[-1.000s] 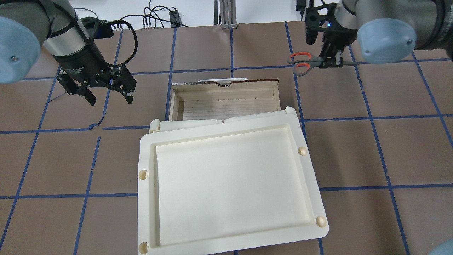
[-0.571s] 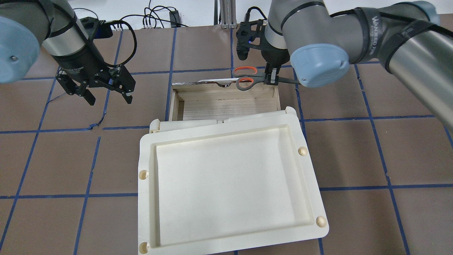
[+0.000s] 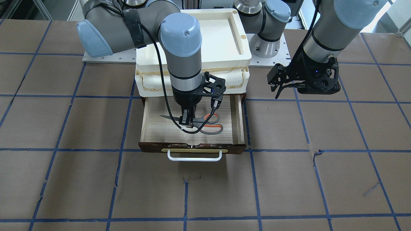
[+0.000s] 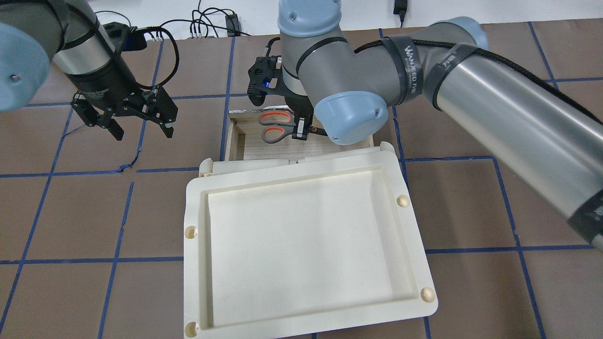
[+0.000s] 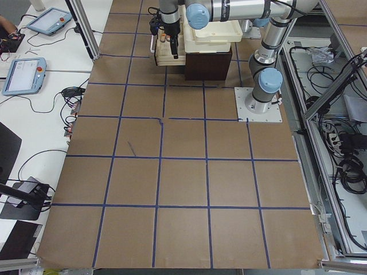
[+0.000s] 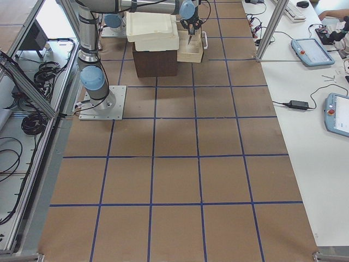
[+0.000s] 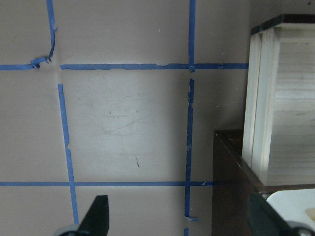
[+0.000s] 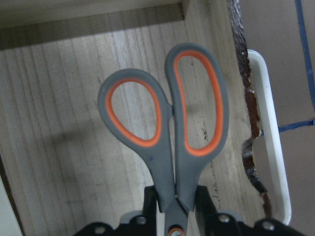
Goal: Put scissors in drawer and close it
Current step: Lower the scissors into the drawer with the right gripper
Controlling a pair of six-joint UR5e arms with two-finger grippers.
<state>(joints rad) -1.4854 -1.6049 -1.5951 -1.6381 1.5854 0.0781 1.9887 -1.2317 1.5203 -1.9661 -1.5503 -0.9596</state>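
Note:
The scissors (image 4: 275, 125), with grey handles and orange-red loop linings, are held flat by my right gripper (image 4: 300, 132), which is shut on them just behind the loops. They hang above the open drawer (image 4: 254, 147), their shadow on its pale wood floor (image 8: 59, 123). In the front view the scissors (image 3: 212, 123) and right gripper (image 3: 188, 123) are above the drawer (image 3: 157, 130), behind its dark front and white handle (image 3: 194, 158). The right wrist view shows the loops (image 8: 167, 132) close up. My left gripper (image 4: 143, 133) is open and empty over the table, left of the drawer.
The cream tray-topped unit (image 4: 195, 212) sits over the drawer's cabinet and hides the drawer's rear part. The drawer's side wall (image 7: 275, 108) is at the right of the left wrist view. Brown table with blue tape lines (image 3: 192, 192) lies in front of the handle.
My right arm has carried the scissors leftward from beside the drawer's far right corner to over the drawer. My left gripper has barely moved.

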